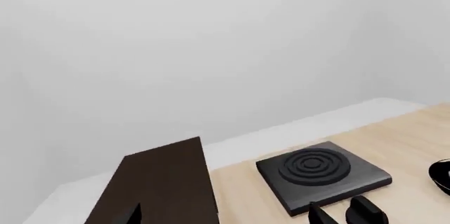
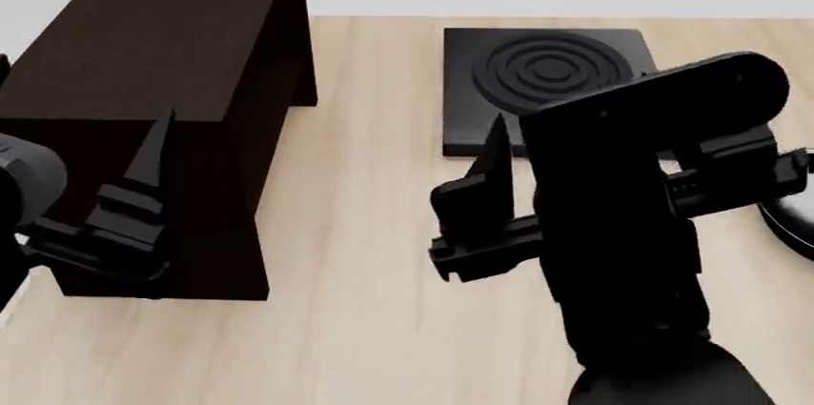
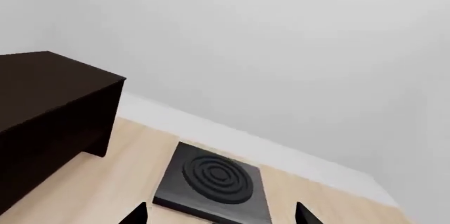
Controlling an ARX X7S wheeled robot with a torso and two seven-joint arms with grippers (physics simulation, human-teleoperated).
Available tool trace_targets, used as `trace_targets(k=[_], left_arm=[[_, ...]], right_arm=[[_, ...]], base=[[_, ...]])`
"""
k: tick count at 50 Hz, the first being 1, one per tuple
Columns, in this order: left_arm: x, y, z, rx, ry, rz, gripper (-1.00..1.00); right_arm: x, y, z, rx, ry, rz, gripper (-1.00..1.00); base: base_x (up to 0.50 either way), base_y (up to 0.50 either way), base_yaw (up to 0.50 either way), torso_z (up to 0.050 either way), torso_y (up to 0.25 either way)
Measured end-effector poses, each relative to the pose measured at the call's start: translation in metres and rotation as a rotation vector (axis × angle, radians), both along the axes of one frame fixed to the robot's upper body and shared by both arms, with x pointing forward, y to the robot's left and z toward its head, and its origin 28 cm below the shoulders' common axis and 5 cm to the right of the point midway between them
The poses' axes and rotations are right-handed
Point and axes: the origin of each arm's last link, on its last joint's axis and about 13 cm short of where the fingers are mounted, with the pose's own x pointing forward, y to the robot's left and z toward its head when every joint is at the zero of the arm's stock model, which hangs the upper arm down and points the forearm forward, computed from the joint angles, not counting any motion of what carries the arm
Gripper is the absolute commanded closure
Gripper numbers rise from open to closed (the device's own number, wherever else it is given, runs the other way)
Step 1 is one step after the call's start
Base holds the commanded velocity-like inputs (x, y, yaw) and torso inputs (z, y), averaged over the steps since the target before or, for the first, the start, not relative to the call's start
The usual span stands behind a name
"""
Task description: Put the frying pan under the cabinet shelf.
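Two grippers hang above the table (image 2: 369, 233), and both, left gripper (image 2: 133, 200) and right gripper (image 2: 490, 205), look empty; I cannot tell if they're spread. From the head view, the cabinet shelf (image 2: 166, 71) sits at 10 o'clock and the frying pan (image 2: 791, 229) peeks in at 3 o'clock.

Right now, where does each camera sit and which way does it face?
Head view: above, looking down at the table; both grippers, left and right, show.
Left wrist view: faces the wall over the cabinet shelf; fingers show at the edge.
Right wrist view: faces the wall; fingertips barely show.
All share the black square plate.
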Motion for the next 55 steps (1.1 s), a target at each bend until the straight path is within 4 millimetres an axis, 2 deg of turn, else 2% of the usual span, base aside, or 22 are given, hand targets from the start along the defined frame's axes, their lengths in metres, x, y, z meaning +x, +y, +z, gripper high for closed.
trace_targets(k=[11, 29, 37, 46, 55], left_arm=[[0.007, -0.001, 0.038, 0.052, -0.045, 0.011, -1.0], [0.021, -0.004, 0.09, 0.076, -0.073, 0.039, -1.0], [0.029, -0.006, 0.102, 0.073, -0.068, 0.052, -1.0], [0.034, -0.008, 0.108, 0.078, -0.063, 0.061, -1.0], [0.036, -0.01, 0.11, 0.082, -0.061, 0.063, -1.0]], right_arm=[[0.017, -0.006, 0.043, -0.053, -0.039, -0.039, -1.0], [0.029, -0.005, 0.081, -0.132, -0.092, -0.078, -1.0], [0.046, -0.003, 0.099, -0.149, -0.125, -0.106, -1.0], [0.064, -0.002, 0.115, -0.152, -0.153, -0.12, -1.0], [0.073, -0.001, 0.123, -0.15, -0.168, -0.121, -1.0]], base=[[0.0, 0.0, 0.0, 0.0, 0.0], [0.0, 0.0, 0.0, 0.0, 0.0], [0.08, 0.0, 0.0, 0.0, 0.0], [0.48, -0.01, 0.0, 0.0, 0.0], [0.5, -0.02, 0.0, 0.0, 0.0]])
